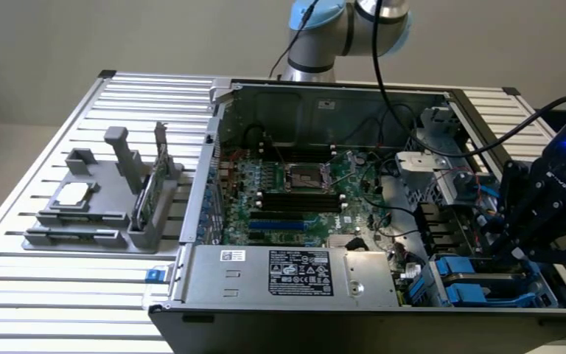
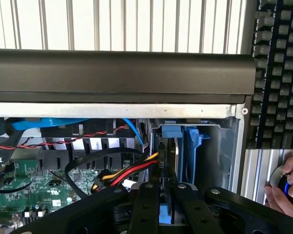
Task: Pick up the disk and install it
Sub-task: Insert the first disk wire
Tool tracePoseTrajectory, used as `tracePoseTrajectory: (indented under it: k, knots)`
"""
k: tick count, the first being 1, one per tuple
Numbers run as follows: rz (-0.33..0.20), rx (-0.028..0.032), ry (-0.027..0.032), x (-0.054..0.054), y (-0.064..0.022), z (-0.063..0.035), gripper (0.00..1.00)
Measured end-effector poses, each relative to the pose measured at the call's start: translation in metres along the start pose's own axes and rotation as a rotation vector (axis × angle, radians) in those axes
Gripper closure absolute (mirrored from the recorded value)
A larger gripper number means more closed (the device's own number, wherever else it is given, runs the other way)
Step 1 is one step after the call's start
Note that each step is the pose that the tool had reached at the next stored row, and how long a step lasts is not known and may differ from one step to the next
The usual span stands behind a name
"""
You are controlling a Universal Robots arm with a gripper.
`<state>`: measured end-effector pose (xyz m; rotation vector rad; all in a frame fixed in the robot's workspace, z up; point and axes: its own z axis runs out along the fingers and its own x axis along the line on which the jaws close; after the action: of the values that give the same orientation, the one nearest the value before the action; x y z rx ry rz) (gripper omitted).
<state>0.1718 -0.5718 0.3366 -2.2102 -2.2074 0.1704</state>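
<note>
In the wrist view the disk [image 2: 189,151] stands on edge in its blue carrier frame, inside the drive bay at the corner of the open computer case [image 2: 117,78]. My gripper [image 2: 166,189] sits over it, with a black finger on each side of the carrier's edge, shut on the disk. In the exterior view the gripper [image 1: 521,247] hangs low over the drive bay [image 1: 474,284] at the case's near corner, on the exterior view's right. Blue carrier plastic shows in that bay.
Red, yellow and black cables [image 2: 132,170] run right beside the bay. The motherboard [image 1: 293,195] fills the case's middle. A grey fixture [image 1: 96,214] with a square chip and a green card stands on the exterior view's left. A hand [image 2: 289,190] and a keyboard [image 2: 278,73] lie beyond the case.
</note>
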Motion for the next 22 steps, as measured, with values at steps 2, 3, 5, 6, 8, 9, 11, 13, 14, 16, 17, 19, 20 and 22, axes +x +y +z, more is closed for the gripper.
tracePoseTrajectory:
  k: [2,3,5,6,8,9,11,13,14,16,17,19,20,22]
  knots:
    - [0.0,-0.0003,0.0001,0.0,0.0,0.0006,0.83]
    - [0.0,-0.0002,0.0001,0.0,0.0001,0.0006,0.83]
    - [0.0,-0.0002,0.0002,0.0001,0.0003,0.0007,0.83]
    - [0.0,-0.0001,0.0002,0.0001,0.0004,0.0007,0.83]
    - [0.0,-0.0002,0.0002,0.0,0.001,0.0006,0.83]
    - [0.0,-0.0002,0.0002,0.0,0.0013,0.0006,0.83]
    - [0.0,-0.0002,0.0002,0.0,0.0017,0.0005,0.83]
    - [0.0,-0.0002,0.0002,0.0001,0.0019,0.0006,0.83]
    - [0.0,-0.0003,0.0001,0.0,0.0019,0.0006,0.83]
    - [0.0,-0.0004,-0.0002,0.0,0.0019,0.0008,0.83]
    - [0.0,-0.0007,0.0,0.0001,0.002,0.0012,0.83]
    - [0.0,-0.0016,0.0,0.0002,0.0015,0.002,0.83]
    - [0.0,-0.002,0.0001,0.0002,0.0012,0.0024,0.83]
    - [0.0,-0.0028,0.0002,0.0002,0.0003,0.0033,0.83]
